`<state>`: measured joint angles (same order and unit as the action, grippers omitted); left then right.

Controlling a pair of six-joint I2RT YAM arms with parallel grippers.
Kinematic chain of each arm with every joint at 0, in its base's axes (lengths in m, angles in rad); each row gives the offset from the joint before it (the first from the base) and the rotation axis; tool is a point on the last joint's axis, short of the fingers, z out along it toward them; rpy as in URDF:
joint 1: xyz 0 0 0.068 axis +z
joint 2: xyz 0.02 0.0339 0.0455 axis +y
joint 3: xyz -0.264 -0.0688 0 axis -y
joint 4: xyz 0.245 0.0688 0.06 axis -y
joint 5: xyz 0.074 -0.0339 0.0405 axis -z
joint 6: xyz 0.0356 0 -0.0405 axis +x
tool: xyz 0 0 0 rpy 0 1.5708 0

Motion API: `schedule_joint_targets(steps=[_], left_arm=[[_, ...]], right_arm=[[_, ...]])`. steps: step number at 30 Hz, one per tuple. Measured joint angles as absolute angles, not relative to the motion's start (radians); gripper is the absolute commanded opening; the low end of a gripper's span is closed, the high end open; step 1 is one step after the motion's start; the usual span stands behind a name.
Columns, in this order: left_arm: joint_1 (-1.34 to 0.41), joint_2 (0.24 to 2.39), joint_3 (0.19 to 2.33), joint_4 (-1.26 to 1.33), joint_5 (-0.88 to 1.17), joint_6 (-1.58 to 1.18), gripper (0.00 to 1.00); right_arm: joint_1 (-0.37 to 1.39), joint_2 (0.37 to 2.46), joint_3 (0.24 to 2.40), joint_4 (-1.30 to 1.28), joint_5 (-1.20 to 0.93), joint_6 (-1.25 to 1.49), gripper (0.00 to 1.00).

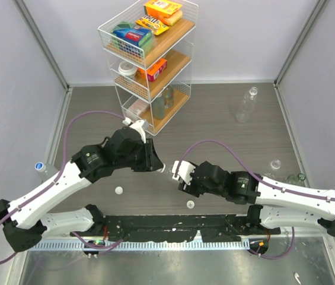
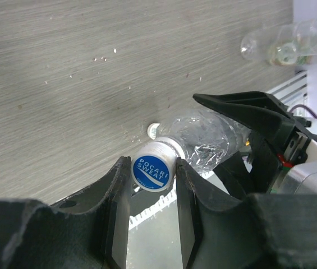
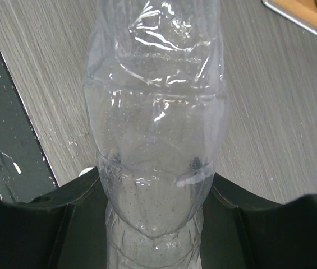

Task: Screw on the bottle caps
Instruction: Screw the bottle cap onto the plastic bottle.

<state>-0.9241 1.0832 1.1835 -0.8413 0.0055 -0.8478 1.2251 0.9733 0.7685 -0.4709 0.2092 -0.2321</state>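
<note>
1. Our right gripper [image 3: 155,202], reaching in from 3 o'clock, clamps the ribbed body of the clear bottle [image 3: 155,112], held tilted over the table [image 1: 226,124], neck end up.
2. Our left gripper [image 2: 152,171], from 9 o'clock, pinches the blue-topped cap [image 2: 152,174] sitting on its neck.

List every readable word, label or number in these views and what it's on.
"POCARI SWEAT": white letters on the blue top of the bottle cap, at the neck of the bottle.
Orange box, blue pack and red box on the wire rack: print too small to read.
Right wrist view: no text.
</note>
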Motion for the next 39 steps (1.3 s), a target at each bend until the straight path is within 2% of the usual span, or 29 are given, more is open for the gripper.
schedule_joint_targets(steps=[11,22,30,39], left_arm=[[-0.935,0.888,1.128,-0.685,-0.014,-0.907,0.01],[-0.925,0.983,1.196,-0.727,0.061,-0.852,0.0],[-0.914,0.998,1.169,-0.688,0.168,-0.804,0.0],[-0.914,0.987,1.133,-0.627,0.189,-0.784,0.06]], right_arm=[[1.236,0.867,0.731,-0.31,0.196,-0.23,0.01],[1.227,0.853,0.724,-0.34,0.2,-0.251,0.01],[1.227,0.813,0.693,-0.354,0.178,-0.256,0.01],[1.227,0.792,0.679,-0.345,0.178,-0.257,0.01]])
